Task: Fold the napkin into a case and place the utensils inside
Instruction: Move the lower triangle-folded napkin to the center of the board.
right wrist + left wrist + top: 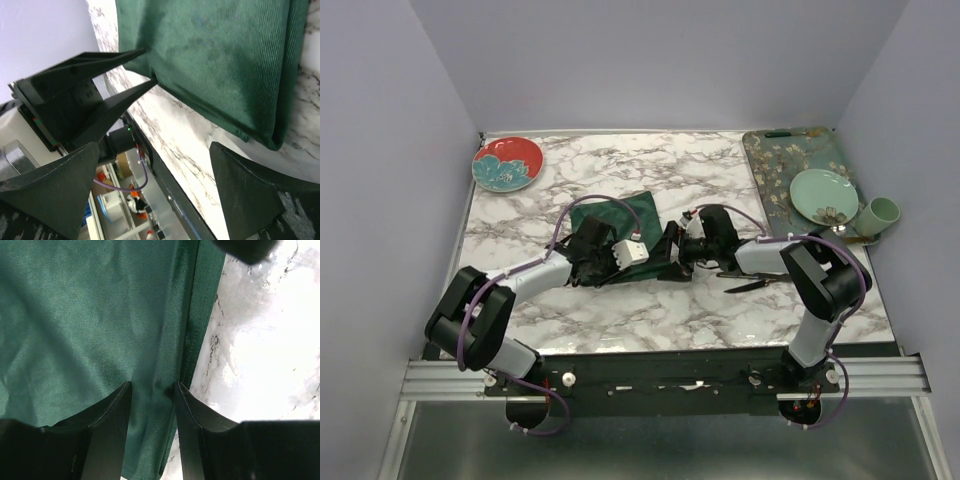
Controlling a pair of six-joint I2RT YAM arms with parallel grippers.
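The dark green napkin [620,213] lies folded on the marble table [720,310], partly under both wrists. My left gripper [610,268] stands partly open, its fingertips [122,392] pressing down on the napkin [75,315] close to its folded edge, with cloth in the gap between them. My right gripper [666,262] is wide open with nothing between its fingers [250,190], low over the marble beside the napkin [220,60] corner and facing the left gripper's fingers [115,60]. Two black utensils [748,280] lie on the table under the right forearm.
A red plate with a teal flower [507,163] sits at the back left. The teal floral tray [785,165] at the back right carries a pale green plate [823,196]; a green cup [881,213] stands beside it. Walls close in three sides.
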